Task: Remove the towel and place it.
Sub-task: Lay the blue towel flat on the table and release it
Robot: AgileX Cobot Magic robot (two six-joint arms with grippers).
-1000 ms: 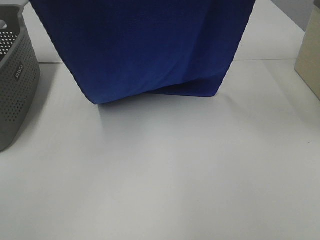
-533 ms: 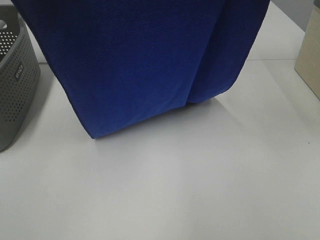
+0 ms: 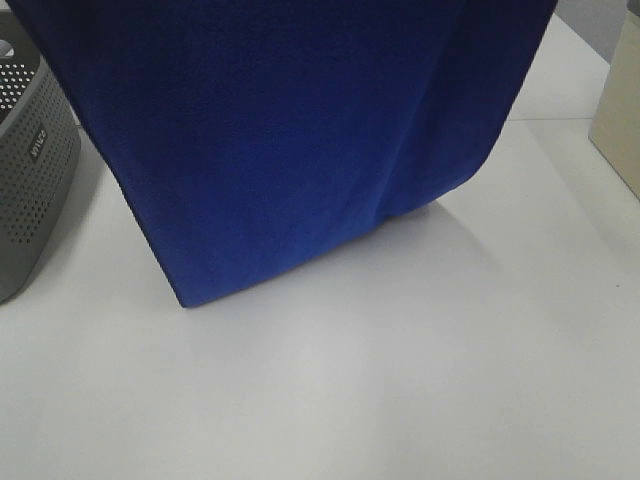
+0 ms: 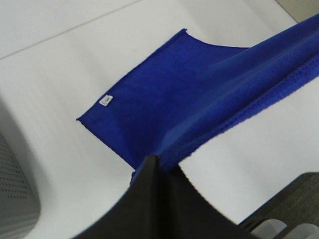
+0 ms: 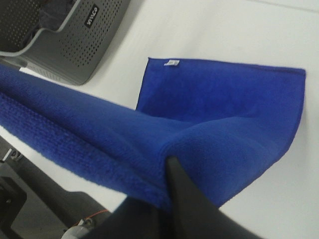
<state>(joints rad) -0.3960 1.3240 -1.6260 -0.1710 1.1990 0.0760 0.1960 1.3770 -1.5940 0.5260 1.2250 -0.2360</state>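
Two claws carry the job here, each pinching the top edge of the towel (image 3: 300,130). The left claw (image 4: 153,163) is pressed together on a bunched fold of the blue cloth, and the right claw (image 5: 171,164) is clamped the same way on the thick rolled hem. Between them that upper edge runs as a taut band, well above the bench (image 3: 400,390). From it the plush royal-blue cloth falls away in a broad sheet with a few long vertical folds. Farther out, both wrist views show its lower part spread flat on the white bench, with the small white tag (image 4: 105,100) at one far corner. In the high view the bottom corner seems to touch the surface. Beyond and to the left stands the perforated grey basket (image 3: 30,170), apart from the towel's lower hem. A beige box (image 3: 622,100) sits at the right edge. As I judge it, the removal is done, since the cloth is clear of the basket. The placing is only partly done. The lower end is down, and the rest has yet to be lowered flat and released.
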